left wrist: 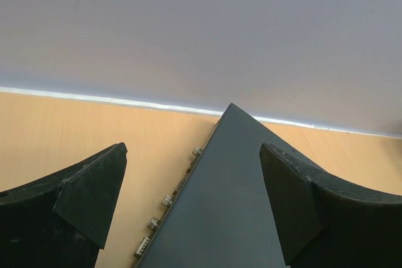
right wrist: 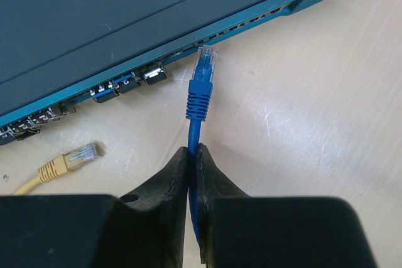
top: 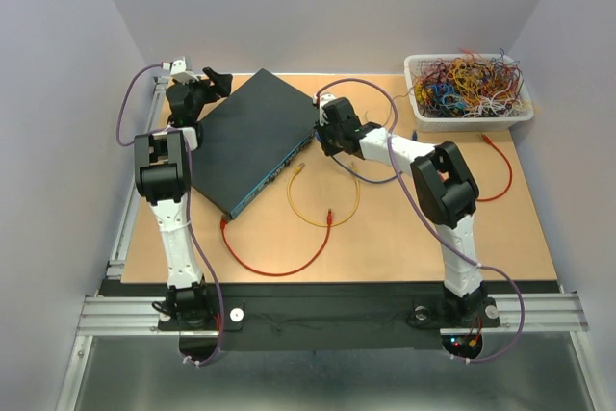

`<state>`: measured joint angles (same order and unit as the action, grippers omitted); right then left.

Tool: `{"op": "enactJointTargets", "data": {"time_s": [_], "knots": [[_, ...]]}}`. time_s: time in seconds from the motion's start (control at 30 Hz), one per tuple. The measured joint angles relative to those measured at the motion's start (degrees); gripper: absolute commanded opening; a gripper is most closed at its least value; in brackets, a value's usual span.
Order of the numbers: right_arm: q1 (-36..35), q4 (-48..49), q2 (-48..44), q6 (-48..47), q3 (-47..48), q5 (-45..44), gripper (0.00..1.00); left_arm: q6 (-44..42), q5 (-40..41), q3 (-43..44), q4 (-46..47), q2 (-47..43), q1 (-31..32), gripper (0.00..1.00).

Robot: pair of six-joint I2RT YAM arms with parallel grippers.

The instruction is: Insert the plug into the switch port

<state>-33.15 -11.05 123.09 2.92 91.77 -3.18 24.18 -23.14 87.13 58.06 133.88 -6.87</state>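
Our right hand [right wrist: 193, 155], shut on the blue cable [right wrist: 195, 127], aims its blue plug [right wrist: 202, 78] at 12 o'clock, tip just short of the small square switch port [right wrist: 212, 34] in the flat dark teal box [right wrist: 94, 10]. Our left hand [left wrist: 191, 155] stands open, empty.

Smooth matt teal casing on the switch [right wrist: 94, 17], metal by the look. Now the plug [right wrist: 205, 61]: clear glossy plastic tip, ribbed blue rubbery boot. The right tool [right wrist: 192, 155] is matt black plastic; the desk [right wrist: 314, 123] pale wood-grain, smooth, lightly scratched.
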Motion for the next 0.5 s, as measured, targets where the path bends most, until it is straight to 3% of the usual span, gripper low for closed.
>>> {"op": "enactJointTargets", "data": {"time_s": [0.5], "knots": [[-0.04,-0.11,0.42,-0.83,1.95,-0.74,0.0,0.33,-0.5,0.22,0.0,0.04,0.0,0.99]]}}
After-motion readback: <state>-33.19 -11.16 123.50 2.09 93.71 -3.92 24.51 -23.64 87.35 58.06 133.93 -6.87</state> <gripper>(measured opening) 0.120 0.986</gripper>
